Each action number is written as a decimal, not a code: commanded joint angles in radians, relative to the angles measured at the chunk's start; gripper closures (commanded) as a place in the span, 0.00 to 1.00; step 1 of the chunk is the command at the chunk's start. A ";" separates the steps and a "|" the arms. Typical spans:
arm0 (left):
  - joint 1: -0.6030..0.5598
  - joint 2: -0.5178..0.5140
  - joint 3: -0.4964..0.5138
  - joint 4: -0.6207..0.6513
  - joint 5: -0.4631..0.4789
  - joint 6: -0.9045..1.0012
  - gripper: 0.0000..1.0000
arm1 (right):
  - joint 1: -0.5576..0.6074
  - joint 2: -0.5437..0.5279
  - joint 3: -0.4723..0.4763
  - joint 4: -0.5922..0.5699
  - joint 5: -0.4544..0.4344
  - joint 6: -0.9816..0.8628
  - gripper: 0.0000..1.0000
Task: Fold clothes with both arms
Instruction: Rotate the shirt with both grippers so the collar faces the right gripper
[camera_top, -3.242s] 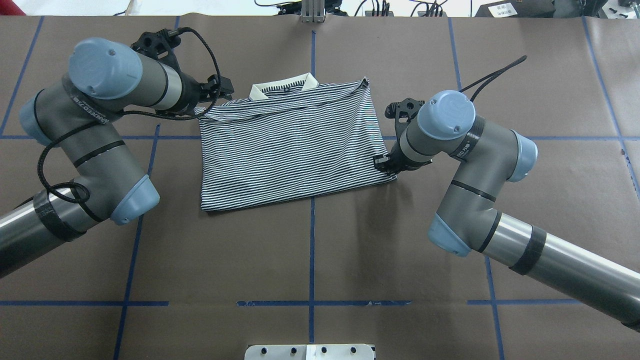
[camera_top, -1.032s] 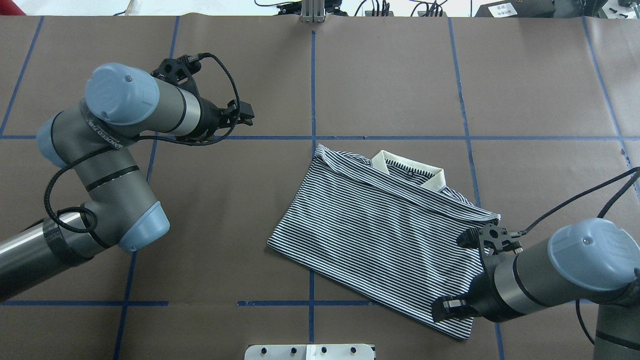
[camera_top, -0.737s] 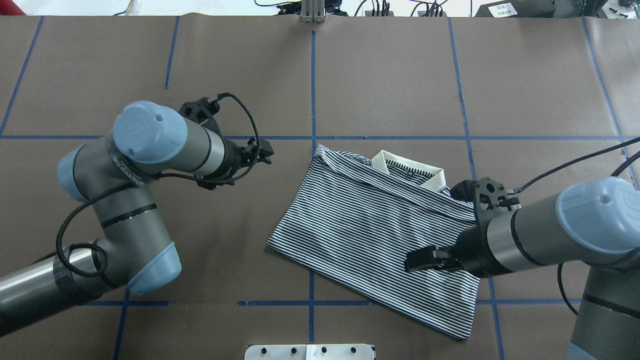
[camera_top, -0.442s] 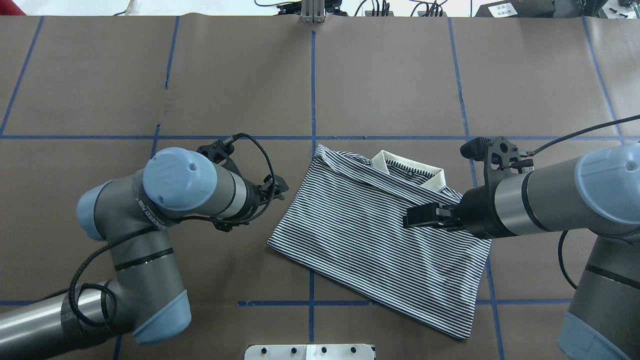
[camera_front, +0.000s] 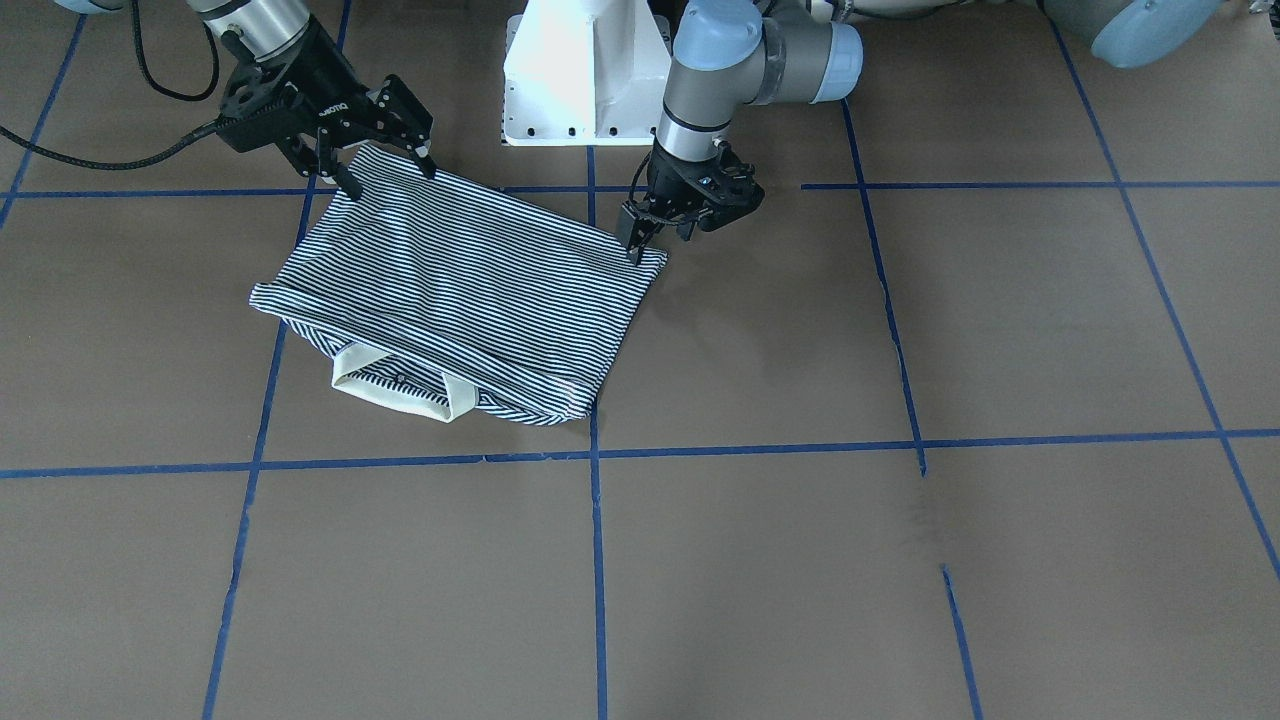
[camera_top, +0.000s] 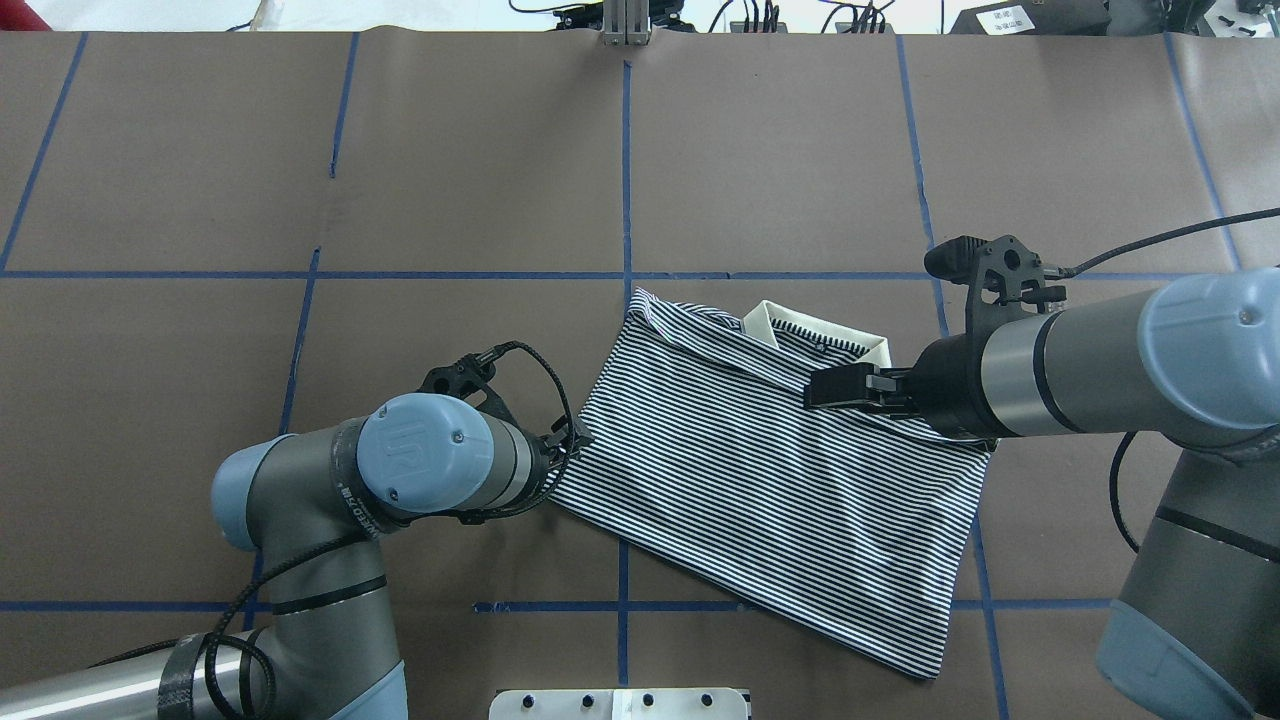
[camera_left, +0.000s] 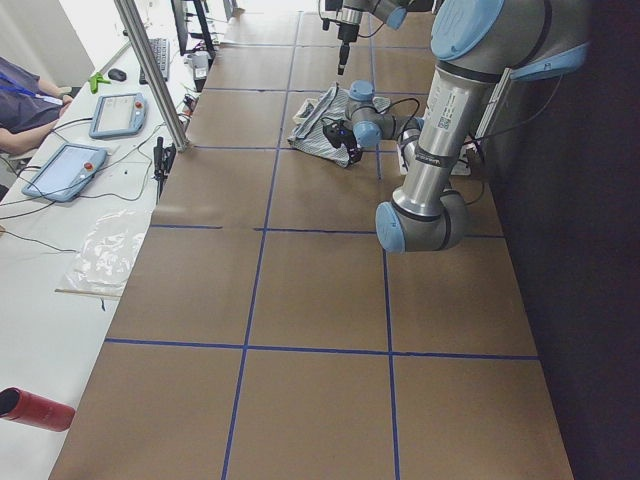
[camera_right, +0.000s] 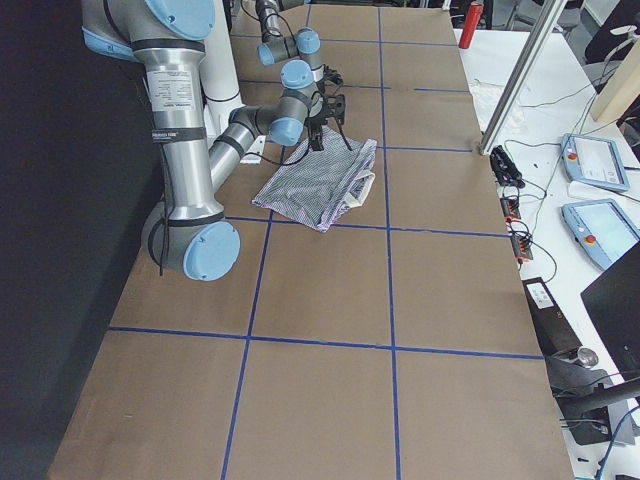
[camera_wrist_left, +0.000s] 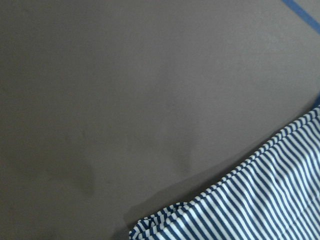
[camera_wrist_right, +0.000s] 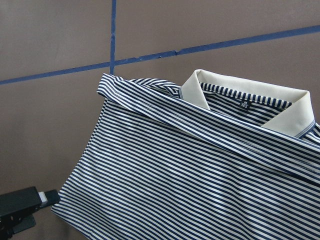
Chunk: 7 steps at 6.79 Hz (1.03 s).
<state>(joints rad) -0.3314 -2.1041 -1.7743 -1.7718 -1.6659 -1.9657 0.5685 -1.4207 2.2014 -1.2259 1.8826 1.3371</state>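
A wide table covered in brown paper (camera_top: 300, 150) and marked into squares by blue tape lines (camera_top: 627, 180) fills the views. Two grey tubular robot arms with light-blue joint caps reach over it: the right arm (camera_top: 1100, 360) stretches in level above the cloth, and the left arm (camera_top: 320, 500) bends down toward it from the other side. Between them a folded short-sleeved polo shirt with thin navy-and-white stripes (camera_top: 760, 480) lies flat on the paper, skewed to the tape grid, on the robot's right of the centre line.

The black two-finger right gripper (camera_front: 388, 172) hangs over the shirt's edge on the robot's right with its jaws spread wide and nothing between them. The black two-finger left gripper (camera_front: 660, 243) stands at the shirt's opposite corner. Its jaws look parted, one fingertip (camera_front: 634, 245) is just at the hem, and it grips no cloth.

The plain cream collar (camera_top: 815, 335) lies on the shirt's far side from the robot.
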 joint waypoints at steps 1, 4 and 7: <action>0.005 -0.002 0.013 0.002 0.031 -0.002 0.19 | 0.001 0.011 -0.009 -0.001 -0.007 0.000 0.00; 0.005 -0.002 0.030 -0.003 0.031 0.005 0.48 | 0.002 0.009 -0.009 -0.003 -0.005 0.000 0.00; 0.005 -0.011 0.039 -0.006 0.029 0.013 0.96 | 0.004 0.008 -0.009 -0.003 -0.005 0.000 0.00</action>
<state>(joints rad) -0.3267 -2.1118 -1.7353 -1.7775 -1.6366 -1.9557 0.5719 -1.4116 2.1921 -1.2287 1.8782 1.3376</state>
